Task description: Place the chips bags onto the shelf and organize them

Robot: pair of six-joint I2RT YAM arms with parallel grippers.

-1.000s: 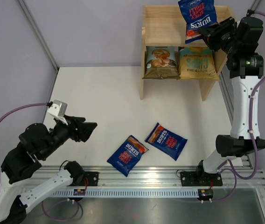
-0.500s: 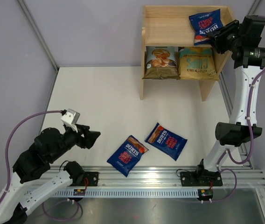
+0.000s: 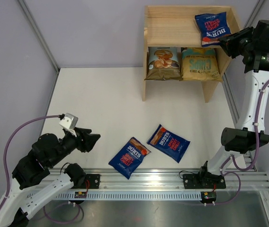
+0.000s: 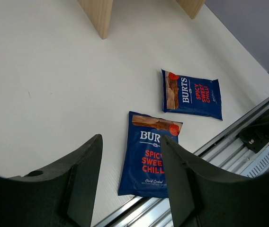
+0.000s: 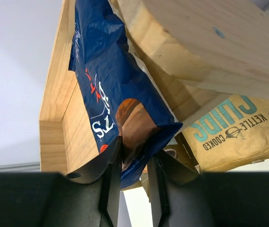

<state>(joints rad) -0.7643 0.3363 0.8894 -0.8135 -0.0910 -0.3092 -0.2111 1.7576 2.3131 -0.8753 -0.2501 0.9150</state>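
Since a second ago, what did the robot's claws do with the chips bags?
The right claw brought the dark blue Burts bag down from above the shelf to its top tier, still pinching the bag's edge. The left claw, open, moved down slightly. The two Burts bags on the table and the two bigger bags on the lower tier stayed put.

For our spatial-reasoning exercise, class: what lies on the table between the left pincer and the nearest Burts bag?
Nothing: the top external view shows only bare white table between the left pincer and the nearest Burts bag.
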